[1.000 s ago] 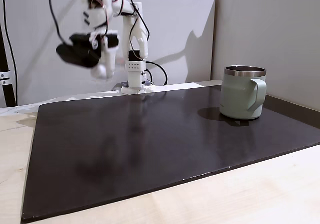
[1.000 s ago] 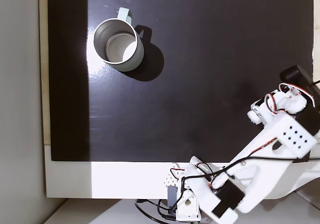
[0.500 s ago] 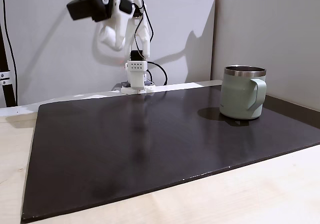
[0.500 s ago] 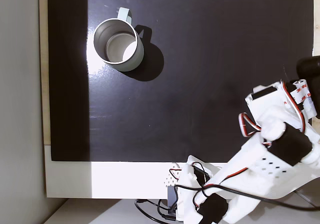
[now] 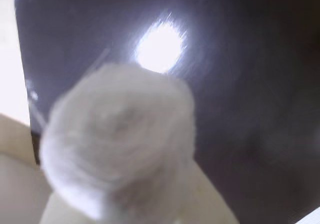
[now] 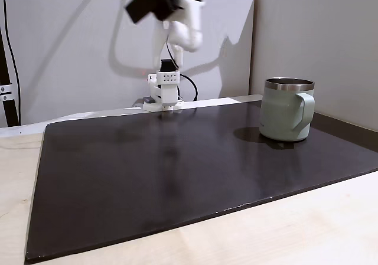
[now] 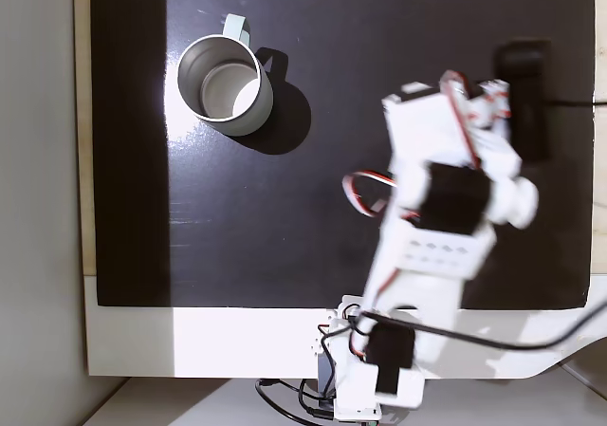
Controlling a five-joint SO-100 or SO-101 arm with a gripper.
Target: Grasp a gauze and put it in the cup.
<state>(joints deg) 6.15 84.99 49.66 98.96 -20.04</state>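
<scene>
1. Small white soft fabric gauze roll (image 5: 120, 144): fills lower left of the wrist view, end-on, spiral winding faintly visible, heavily blurred. Sits right at the camera, against pale cream plastic finger parts (image 5: 210, 199) at bottom edge.
2. Gripper (image 5: 125, 204) state: reads as clamped on the roll, judged from roll sitting between cream parts at the lens; fingertips themselves not resolvable in the blur.
3. Arm position: raised high, upper centre of the front fixed view, white plastic arm (image 6: 183, 17) with black camera block at its tip; well above the dark matte rectangular mat (image 6: 177, 176). In the top-down fixed view, arm (image 7: 446, 189) spans right of centre; roll itself not discernible in either.
4. Pale sage-green metal mug with steel rim and green handle (image 6: 287, 108): right of centre in the front fixed view, upright on mat. In the top-down fixed view, upper left (image 7: 220, 84), mouth open, interior looks empty. Well apart from the arm.
5. Handling judgement: very light, soft, compressible, fuzzy surface so grippy rather than slippery; not fragile. Likely deforms under squeeze, may unravel if pinched at a loose end.
6. Best hold: across the cylinder's mid-body, moderate squeeze. Looks held roughly that way, axis pointing toward the lens.
7. Risk: light roll may cling to a finger on release; release low over the mug mouth, centred.
</scene>
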